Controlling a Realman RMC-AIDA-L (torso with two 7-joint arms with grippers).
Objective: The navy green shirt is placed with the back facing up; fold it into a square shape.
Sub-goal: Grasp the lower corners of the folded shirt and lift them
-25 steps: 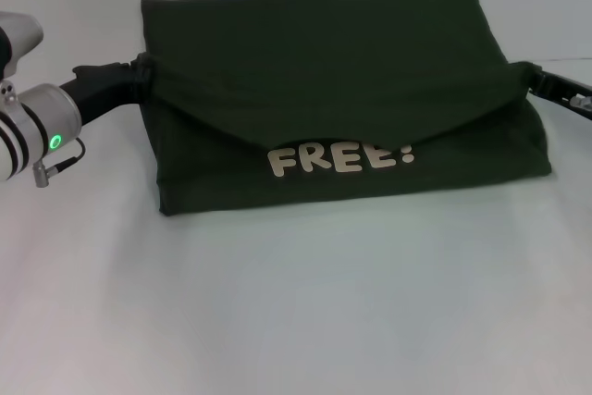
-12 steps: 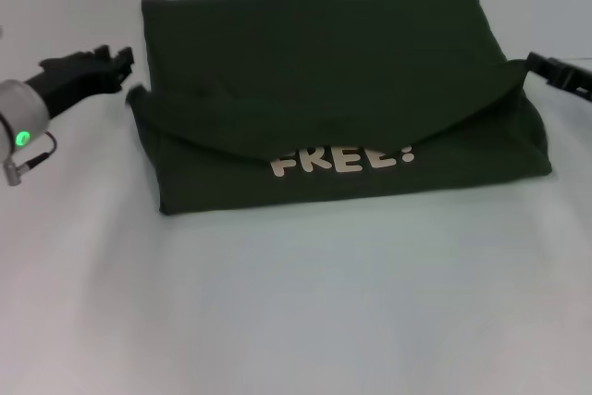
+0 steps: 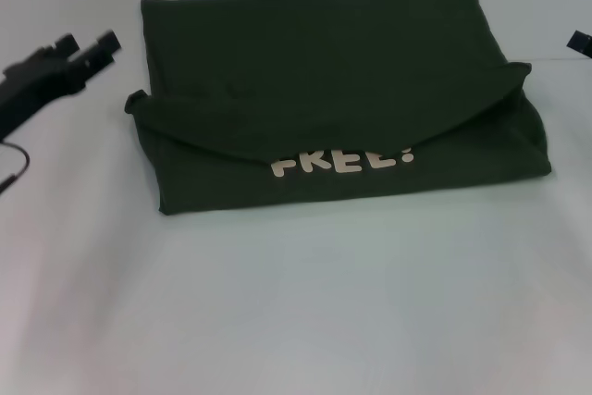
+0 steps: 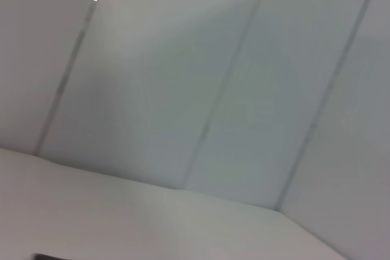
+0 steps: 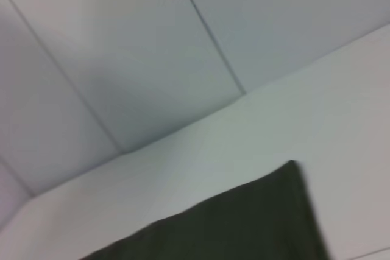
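Observation:
The navy green shirt (image 3: pixel 324 80) lies folded in a rough rectangle on the white table (image 3: pixel 296 302). A folded-over flap partly covers pale "FREE!" lettering (image 3: pixel 342 159) near its front edge. My left gripper (image 3: pixel 90 43) is open and empty, just off the shirt's left edge. Only the tip of my right gripper (image 3: pixel 581 41) shows at the right border, away from the shirt's right corner. A corner of the shirt (image 5: pixel 244 223) also shows in the right wrist view.
The table runs wide and bare in front of the shirt. Pale wall panels (image 4: pixel 231 89) stand behind the table in both wrist views.
Both grippers have let go of the shirt's side corners and drawn back outward, left to the left, right nearly out of view. The folded flap has settled lower over the lettering.

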